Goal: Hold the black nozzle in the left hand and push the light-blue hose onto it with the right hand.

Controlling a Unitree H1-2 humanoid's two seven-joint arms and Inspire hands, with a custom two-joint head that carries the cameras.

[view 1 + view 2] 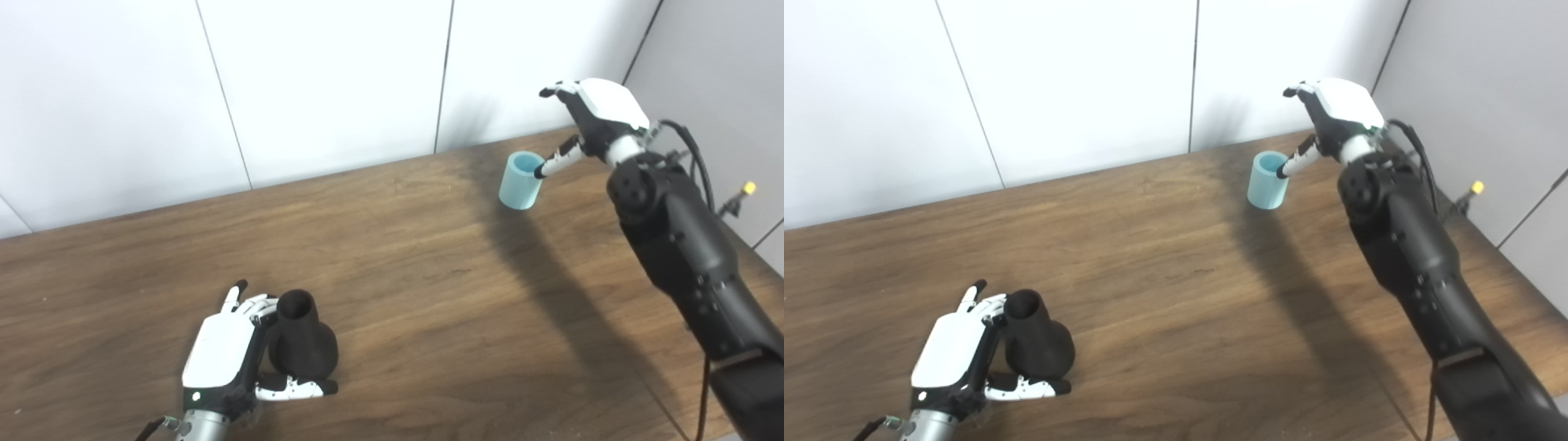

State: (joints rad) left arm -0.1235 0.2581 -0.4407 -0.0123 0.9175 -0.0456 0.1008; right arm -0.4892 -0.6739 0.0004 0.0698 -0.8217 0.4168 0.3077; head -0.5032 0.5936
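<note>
Two robot hands in view over a brown wood-grain surface (398, 257), well apart. Left robot hand (229, 352), lower left of the frame, rests beside the black nozzle (303, 340); its fingers curl around the nozzle's left side and its thumb lies along the base in front. Nozzle stands upright on the surface, narrow open end up, flared body below. Grip looks loose; cannot tell whether it is closed firmly.

Right robot hand (597, 119), upper right of the frame, hangs above the far edge of the surface, fingers spread. One fingertip touches the rim of the light-blue hose (520, 181). Hose is a short cylinder standing upright, open end up, near the back wall (306, 79). Hose not grasped.
</note>
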